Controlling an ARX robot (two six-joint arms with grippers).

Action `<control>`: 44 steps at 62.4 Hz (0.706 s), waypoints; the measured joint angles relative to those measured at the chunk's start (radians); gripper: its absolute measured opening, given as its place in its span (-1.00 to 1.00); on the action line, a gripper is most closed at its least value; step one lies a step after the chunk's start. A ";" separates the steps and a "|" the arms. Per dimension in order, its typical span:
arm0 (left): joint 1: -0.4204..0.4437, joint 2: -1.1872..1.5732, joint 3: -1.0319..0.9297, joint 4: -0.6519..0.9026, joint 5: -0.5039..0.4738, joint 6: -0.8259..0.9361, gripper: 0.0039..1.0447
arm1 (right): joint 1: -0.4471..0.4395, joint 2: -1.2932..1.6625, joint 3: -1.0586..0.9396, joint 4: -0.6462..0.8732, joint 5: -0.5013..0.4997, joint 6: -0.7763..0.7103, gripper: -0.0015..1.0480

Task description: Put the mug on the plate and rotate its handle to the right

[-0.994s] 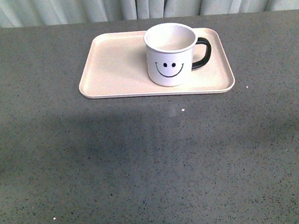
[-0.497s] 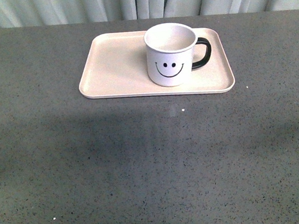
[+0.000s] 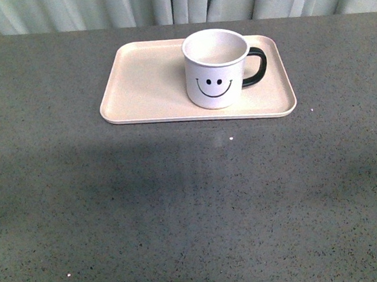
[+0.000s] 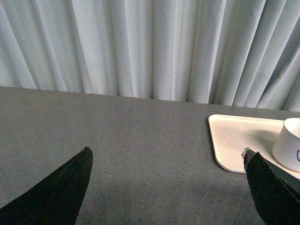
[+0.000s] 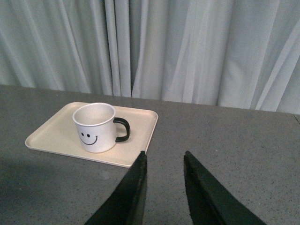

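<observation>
no readable text, black smiley face print on mug (image 3: 216, 68)

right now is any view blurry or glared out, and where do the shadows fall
Front view: sharp, no glare; broad soft shadows darken the table nearer the camera than the plate. Left wrist view: softer, the near fingers are black blurs. Right wrist view: evenly lit, the mug is crisp.

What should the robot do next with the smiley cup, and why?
Probably nothing more than keeping both arms back. The white smiley-face mug stands upright on the flat pink-beige rectangular plate, its black loop handle points right, and neither gripper holds it.
</observation>
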 joint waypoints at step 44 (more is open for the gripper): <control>0.000 0.000 0.000 0.000 0.000 0.000 0.83 | 0.000 0.000 0.000 0.000 0.000 0.000 0.82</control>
